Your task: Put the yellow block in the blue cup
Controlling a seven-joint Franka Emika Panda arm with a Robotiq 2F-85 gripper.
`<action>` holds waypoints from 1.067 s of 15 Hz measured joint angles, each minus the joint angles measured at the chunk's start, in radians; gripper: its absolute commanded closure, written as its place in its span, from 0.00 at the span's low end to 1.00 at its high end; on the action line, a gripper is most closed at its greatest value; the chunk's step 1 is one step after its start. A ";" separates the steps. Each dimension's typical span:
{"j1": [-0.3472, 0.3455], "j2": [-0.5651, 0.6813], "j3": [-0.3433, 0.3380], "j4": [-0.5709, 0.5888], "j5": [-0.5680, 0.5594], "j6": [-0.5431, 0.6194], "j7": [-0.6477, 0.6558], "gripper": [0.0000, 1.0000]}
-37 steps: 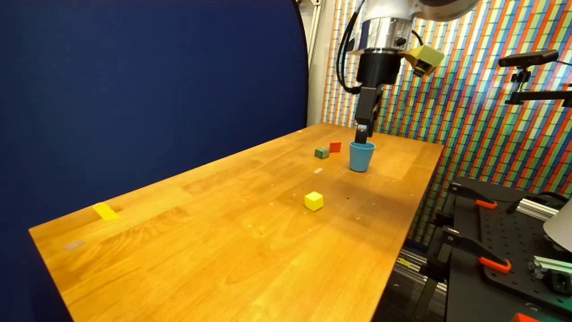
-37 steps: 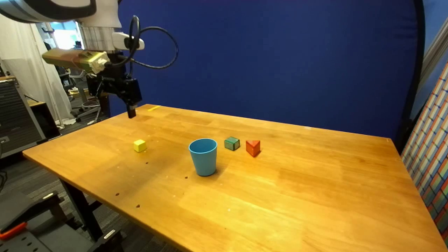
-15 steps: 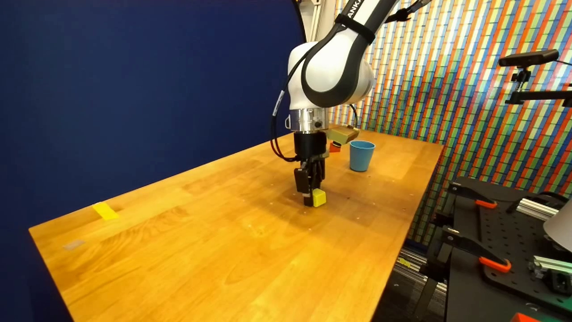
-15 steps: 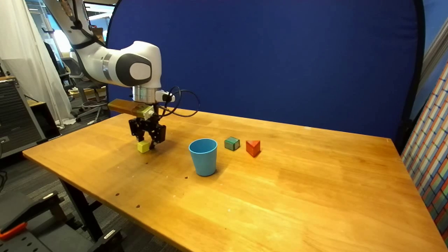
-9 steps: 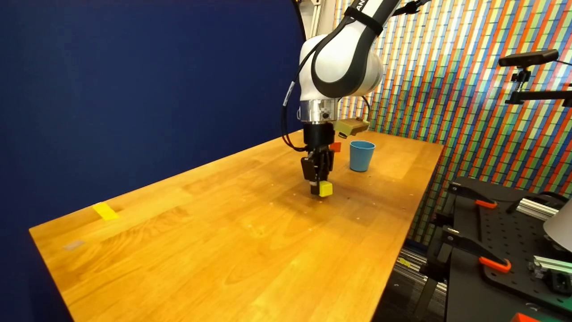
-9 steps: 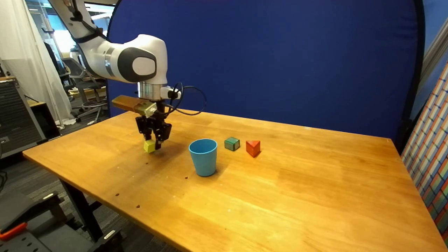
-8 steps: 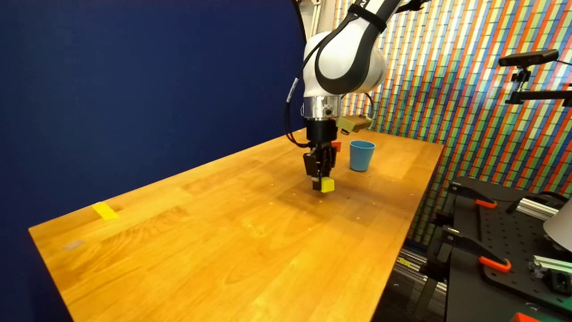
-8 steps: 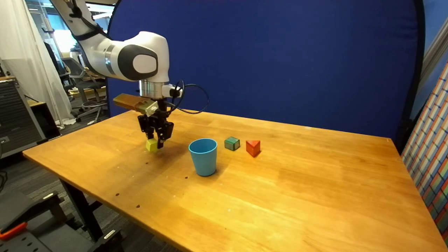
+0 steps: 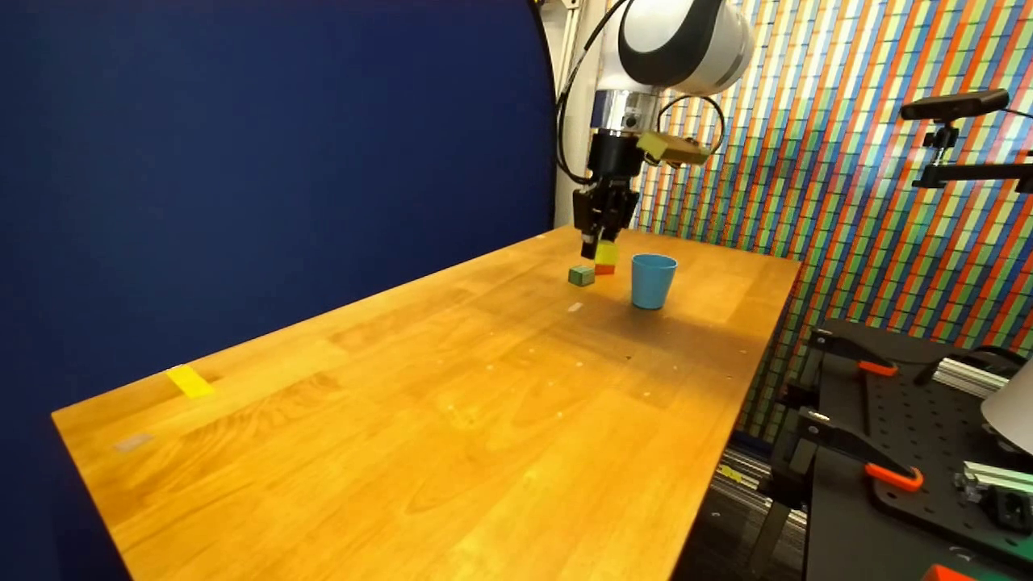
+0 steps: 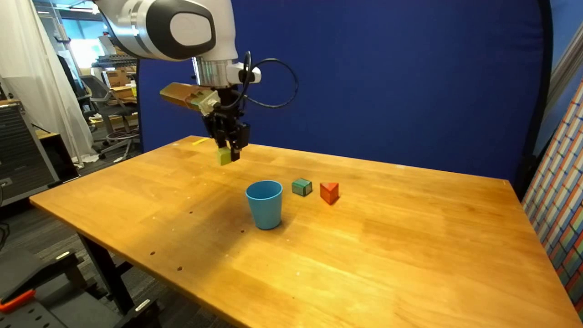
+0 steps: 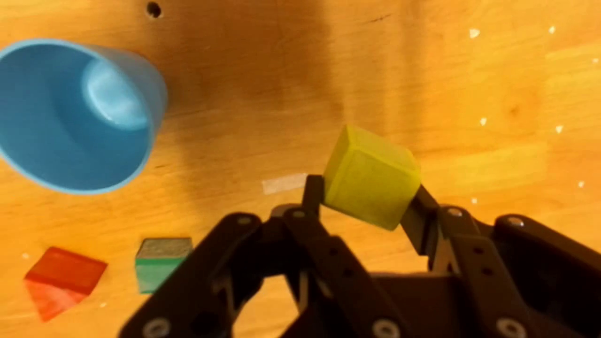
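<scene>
The yellow block (image 11: 373, 183) hangs in the air, tilted between the two fingertips (image 11: 313, 190) of my gripper (image 11: 367, 196), which is shut on it. In an exterior view the block (image 10: 223, 156) is well above the table, behind and to the side of the blue cup (image 10: 265, 207). The cup stands upright; in the wrist view I look into the cup (image 11: 80, 117) and see its bare bottom. Block and cup are apart. In an exterior view the held block (image 9: 606, 252) partly covers the red block behind it.
A green block (image 10: 302, 187) and a red wedge-shaped block (image 10: 329, 193) lie on the wooden table (image 10: 410, 255) near the cup. A flat yellow strip (image 9: 191, 381) lies by the table's edge. A blue screen (image 10: 364, 82) stands behind the table.
My gripper came down to the yellow block, closed on it and lifted it off the table. It has since moved up and towards the cup. Cup, green and red blocks have not moved.
</scene>
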 measured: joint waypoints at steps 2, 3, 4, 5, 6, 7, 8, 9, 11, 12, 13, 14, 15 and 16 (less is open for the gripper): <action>-0.009 -0.045 -0.024 -0.023 0.001 0.033 0.016 0.81; -0.011 -0.061 -0.038 -0.035 -0.001 0.056 0.029 0.81; -0.012 -0.074 -0.054 -0.047 -0.006 0.082 0.045 0.81; -0.013 -0.081 -0.072 -0.058 -0.027 0.112 0.073 0.81; -0.013 -0.084 -0.092 -0.070 -0.060 0.143 0.109 0.81; -0.013 -0.084 -0.113 -0.080 -0.098 0.172 0.149 0.81; -0.014 -0.084 -0.134 -0.091 -0.142 0.197 0.193 0.81; -0.014 -0.083 -0.155 -0.101 -0.185 0.216 0.236 0.81; -0.014 -0.083 -0.194 -0.116 -0.272 0.233 0.322 0.81; -0.014 -0.082 -0.211 -0.123 -0.306 0.237 0.357 0.81; -0.014 -0.082 -0.224 -0.129 -0.331 0.238 0.385 0.81; -0.014 -0.080 -0.233 -0.135 -0.345 0.238 0.406 0.81; -0.014 -0.076 -0.238 -0.142 -0.349 0.238 0.420 0.81; -0.014 -0.072 -0.240 -0.149 -0.349 0.238 0.430 0.81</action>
